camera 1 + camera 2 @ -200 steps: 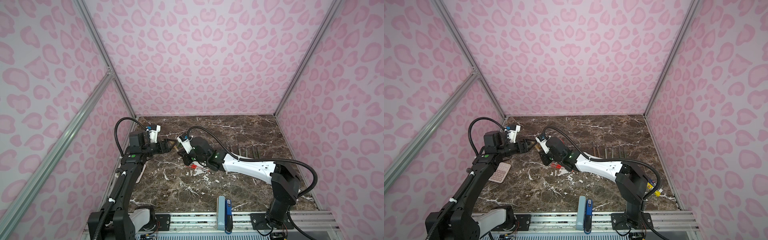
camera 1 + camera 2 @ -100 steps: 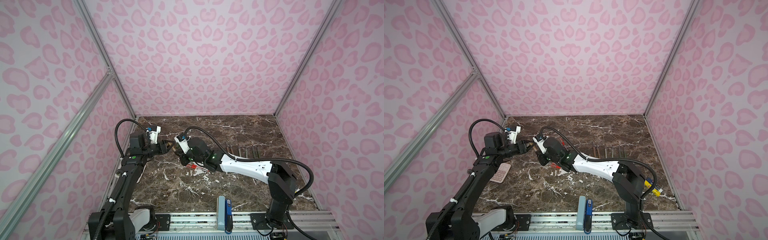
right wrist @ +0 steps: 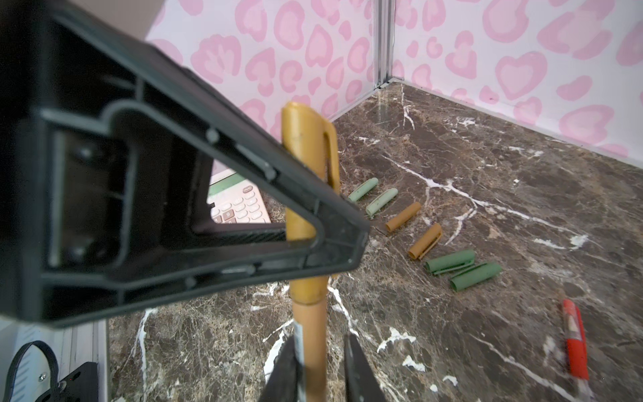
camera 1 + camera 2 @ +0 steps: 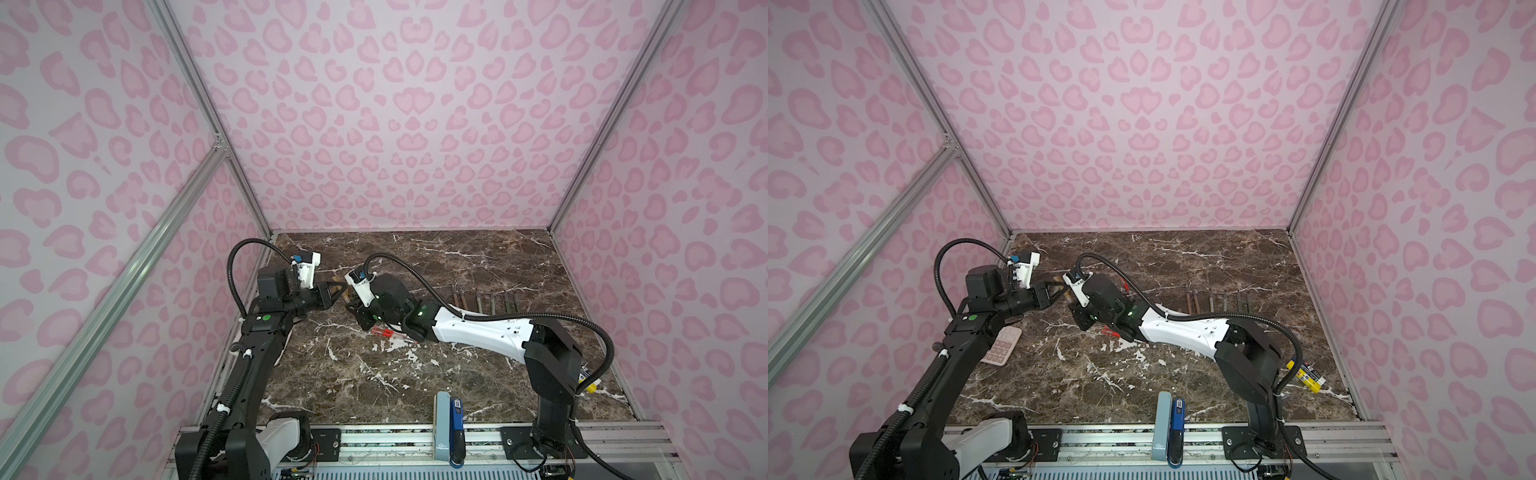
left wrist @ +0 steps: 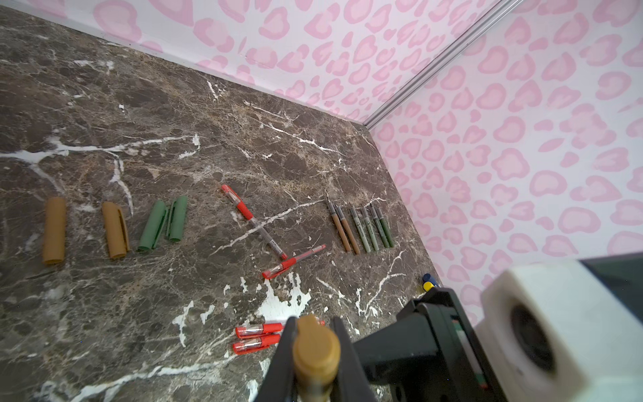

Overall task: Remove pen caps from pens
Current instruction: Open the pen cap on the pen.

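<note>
You have bright, soft, even light in both top views. The pink walls (image 4: 395, 124) look flat and slightly washed, and the wide lens stretches them toward the frame corners. On the dark marble surface (image 4: 415, 374) only faint, diffuse shadows sit under the arms.

In the left wrist view the middle of the frame is sharp, but the tan cap (image 5: 316, 348) at the lower edge and the white camera housing (image 5: 556, 330) at lower right are out of focus.

In the right wrist view the left end effector (image 3: 313, 240) looms dark and soft across the upper left. The red pen (image 3: 576, 344) at lower right smears, and a pale sheen lies on the marble near the far corner.
</note>
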You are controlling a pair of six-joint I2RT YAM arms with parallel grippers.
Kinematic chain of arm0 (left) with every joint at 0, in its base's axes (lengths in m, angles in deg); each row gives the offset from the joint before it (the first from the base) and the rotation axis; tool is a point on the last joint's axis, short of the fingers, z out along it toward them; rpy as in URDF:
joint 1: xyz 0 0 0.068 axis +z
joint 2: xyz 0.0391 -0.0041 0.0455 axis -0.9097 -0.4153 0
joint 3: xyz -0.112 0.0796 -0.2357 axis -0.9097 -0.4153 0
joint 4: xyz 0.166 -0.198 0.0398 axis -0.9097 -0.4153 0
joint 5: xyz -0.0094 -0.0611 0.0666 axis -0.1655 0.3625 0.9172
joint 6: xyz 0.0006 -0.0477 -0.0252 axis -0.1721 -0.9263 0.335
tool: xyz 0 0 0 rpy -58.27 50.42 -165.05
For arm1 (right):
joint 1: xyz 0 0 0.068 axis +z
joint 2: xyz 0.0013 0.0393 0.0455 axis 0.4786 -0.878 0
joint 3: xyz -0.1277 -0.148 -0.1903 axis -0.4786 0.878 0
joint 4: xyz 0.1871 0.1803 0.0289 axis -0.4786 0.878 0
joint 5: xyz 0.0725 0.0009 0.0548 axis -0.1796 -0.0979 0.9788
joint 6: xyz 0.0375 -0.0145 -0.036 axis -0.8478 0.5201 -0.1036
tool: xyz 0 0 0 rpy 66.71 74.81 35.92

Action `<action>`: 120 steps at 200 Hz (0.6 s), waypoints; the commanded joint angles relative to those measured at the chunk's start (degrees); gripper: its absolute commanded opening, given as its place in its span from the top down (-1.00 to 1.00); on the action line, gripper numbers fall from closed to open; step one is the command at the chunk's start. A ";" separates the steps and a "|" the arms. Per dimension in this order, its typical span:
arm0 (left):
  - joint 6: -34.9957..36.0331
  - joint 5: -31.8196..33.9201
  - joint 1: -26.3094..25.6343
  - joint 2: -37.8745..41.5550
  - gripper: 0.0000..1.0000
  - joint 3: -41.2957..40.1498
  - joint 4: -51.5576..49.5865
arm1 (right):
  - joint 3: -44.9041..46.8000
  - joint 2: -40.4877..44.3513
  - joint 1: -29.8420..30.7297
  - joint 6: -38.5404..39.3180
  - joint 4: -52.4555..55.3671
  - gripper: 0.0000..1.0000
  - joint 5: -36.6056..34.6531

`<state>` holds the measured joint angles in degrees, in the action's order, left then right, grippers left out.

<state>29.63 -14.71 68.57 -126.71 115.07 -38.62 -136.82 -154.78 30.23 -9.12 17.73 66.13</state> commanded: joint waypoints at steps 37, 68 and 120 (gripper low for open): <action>1.10 0.96 0.07 0.31 0.92 0.51 -0.11 | -1.14 -1.24 -0.63 0.36 0.59 1.00 0.93; 0.87 1.56 0.39 0.69 0.92 0.65 0.84 | 3.86 -0.79 -0.63 0.84 -0.21 1.00 1.08; -0.18 1.43 2.90 1.18 0.92 3.02 -0.09 | 17.14 4.10 0.33 -2.11 -3.66 1.00 -0.53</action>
<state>29.76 -16.24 69.91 -125.99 116.45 -46.38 -124.78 -151.30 30.63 -9.60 4.44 68.78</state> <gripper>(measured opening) 0.149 0.100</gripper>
